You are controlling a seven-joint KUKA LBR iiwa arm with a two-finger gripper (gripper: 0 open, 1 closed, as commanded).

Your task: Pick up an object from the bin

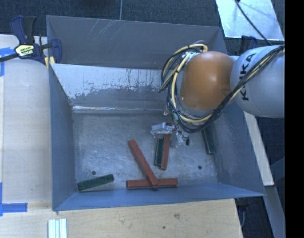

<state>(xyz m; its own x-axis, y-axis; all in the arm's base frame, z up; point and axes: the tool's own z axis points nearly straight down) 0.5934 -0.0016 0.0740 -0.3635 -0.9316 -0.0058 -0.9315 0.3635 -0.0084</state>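
Judging from where everything lies, I'd say the pick has hardly begun: every piece rests on the floor of the bin (60, 133) and nothing is lifted.

Along the front wall near the left corner lies a dark green stick (95, 182), well apart from the others. Next, about midway along the front wall, a red-brown stick (140, 161) runs slantwise down onto a second red-brown stick (164, 183) that lies along that wall; the two touch and make an upside-down T. Just right of the slanted one, a green stick (158, 155) and a third red-brown stick (165, 157) lie side by side, touching, pointing toward the back wall.

The gripper (169, 132) hangs low over the far end of that pair, so I take one of the two as the likely thing to pick. From this angle I cannot tell whether the gripper is wide or narrow, nor whether it has hold of anything. Nearest the right wall lies one more dark stick (208, 142), partly under the arm.

My count: three red-brown sticks and three green or dark ones, six in all. What's left is the grip itself and the lift out of the bin.
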